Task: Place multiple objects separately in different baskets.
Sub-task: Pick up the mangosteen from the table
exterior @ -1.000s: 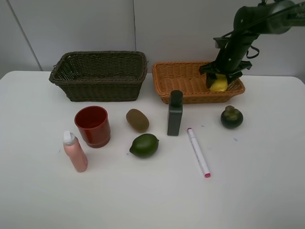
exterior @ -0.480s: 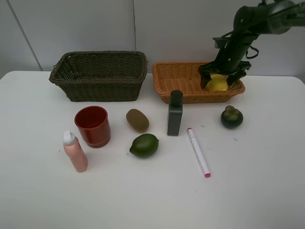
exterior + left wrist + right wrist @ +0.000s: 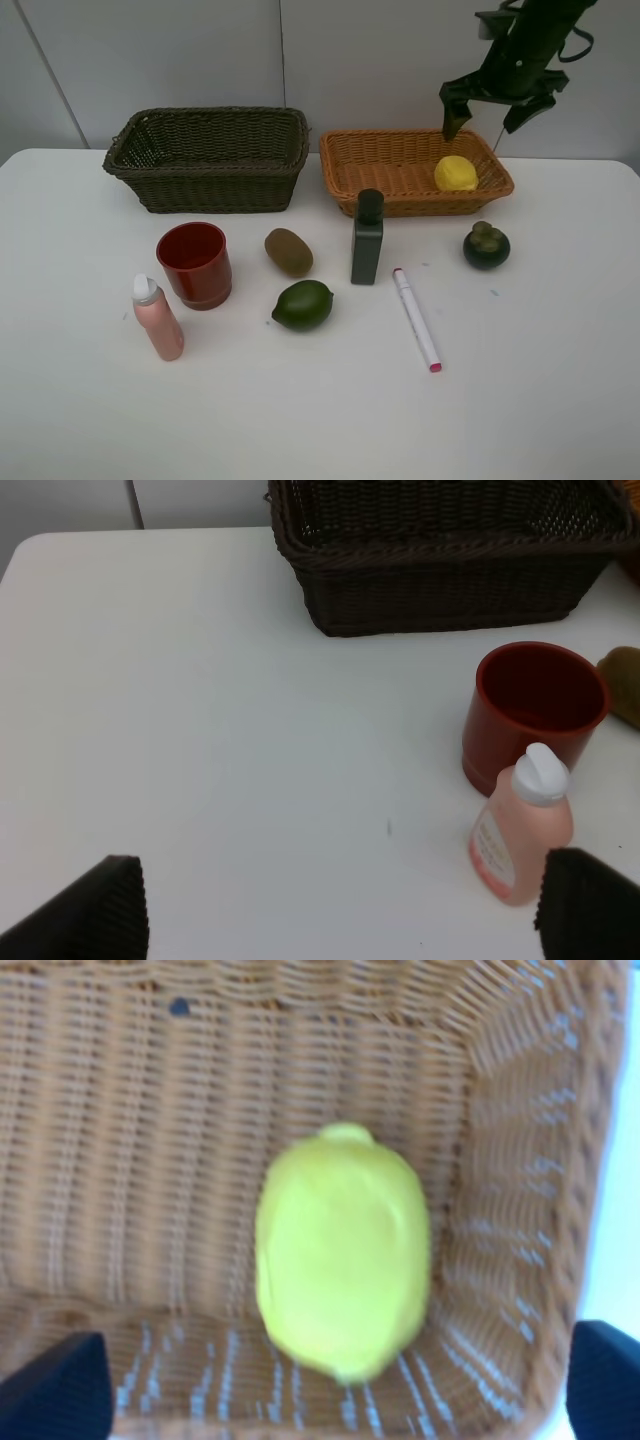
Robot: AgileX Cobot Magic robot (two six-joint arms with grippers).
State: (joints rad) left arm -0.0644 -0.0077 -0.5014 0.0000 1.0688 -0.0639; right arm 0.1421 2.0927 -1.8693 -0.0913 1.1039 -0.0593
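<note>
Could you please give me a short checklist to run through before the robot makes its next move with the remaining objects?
1. The lemon lies inside the orange-tan basket, clear of the fingers: ok.
2. The right gripper is open and empty above that basket: ok.
3. The mangosteen, a likely next pick, stands alone on the table with nothing touching it: ok.
4. The left gripper is open with nothing between its fingers: ok.
5. The dark basket is free to take objects: nothing shows in it, but its front wall hides the near floor: cannot tell.
</note>
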